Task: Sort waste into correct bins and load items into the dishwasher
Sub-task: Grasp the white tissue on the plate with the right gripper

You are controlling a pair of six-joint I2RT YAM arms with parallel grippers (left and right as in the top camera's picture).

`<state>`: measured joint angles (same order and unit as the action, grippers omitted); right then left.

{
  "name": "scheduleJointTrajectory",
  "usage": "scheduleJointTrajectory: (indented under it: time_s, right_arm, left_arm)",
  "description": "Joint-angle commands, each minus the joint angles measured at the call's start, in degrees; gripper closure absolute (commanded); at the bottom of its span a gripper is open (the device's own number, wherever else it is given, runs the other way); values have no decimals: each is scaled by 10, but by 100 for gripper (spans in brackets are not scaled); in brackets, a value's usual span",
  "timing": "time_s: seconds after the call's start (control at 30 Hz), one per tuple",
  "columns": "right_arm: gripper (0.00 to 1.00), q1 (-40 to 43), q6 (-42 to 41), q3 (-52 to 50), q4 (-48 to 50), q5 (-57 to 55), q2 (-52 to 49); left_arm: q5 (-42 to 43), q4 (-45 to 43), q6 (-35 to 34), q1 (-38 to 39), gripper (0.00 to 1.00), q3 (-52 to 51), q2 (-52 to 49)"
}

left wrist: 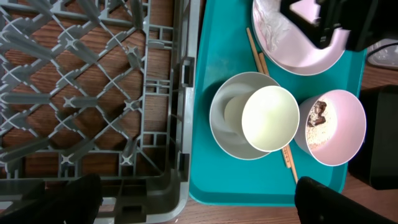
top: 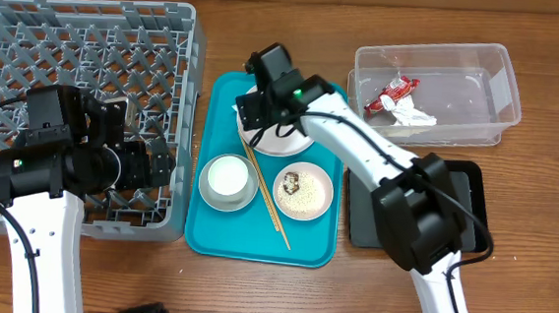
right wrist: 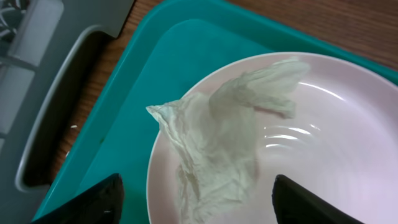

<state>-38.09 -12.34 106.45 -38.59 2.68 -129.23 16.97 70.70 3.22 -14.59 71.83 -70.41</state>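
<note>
The right hand [right wrist: 196, 199] hangs over the white plate [right wrist: 336, 143] at the upper middle of the overhead view, its fingers spread wide apart on either side of a crumpled tissue [right wrist: 217, 137] lying on the plate's left part. The plate sits at the top of the teal tray [top: 215, 231]. Below it stand a grey bowl [left wrist: 227, 134] with a white cup [left wrist: 270, 118] inside and a small dish [left wrist: 333, 127] holding rice and a brown lump [left wrist: 319, 111], with chopsticks [top: 269, 200] lying between them. The left hand [top: 151, 162], fingers apart and holding nothing, hovers over the lower right edge of the grey rack [top: 70, 43]. At upper right, a red wrapper [top: 393, 90] lies in the clear tub [top: 483, 72]. The black tray [top: 364, 222] rests on the counter [top: 530, 243], right of the teal tray.
</note>
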Motion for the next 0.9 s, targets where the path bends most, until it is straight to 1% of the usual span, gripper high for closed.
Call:
scheduleJointTrajectory:
  time_s: [0.0, 0.2, 0.43, 0.67, 0.77, 0.83, 0.87]
  right_arm:
    - [26, -11, -31, 4, 8, -48, -19]
    - [28, -11, -40, 4, 8, -56, -45]
    - [46, -11, -42, 4, -9, -65, -48]
    - [48, -12, -42, 4, -40, -64, -63]
    - [58, -12, -42, 4, -46, -64, -63]
    - [62, -12, -42, 4, -46, -64, -63]
    - [69, -12, -42, 4, -46, -64, -63]
  left_arm:
    - [7, -2, 10, 4, 0, 14, 0]
    - [7, -1, 10, 4, 0, 14, 0]
    - [6, 0, 10, 4, 0, 14, 0]
    - [6, 0, 10, 4, 0, 14, 0]
    - [7, 0, 10, 4, 0, 14, 0]
    - [7, 0, 10, 4, 0, 14, 0]
    - [7, 0, 10, 4, 0, 14, 0]
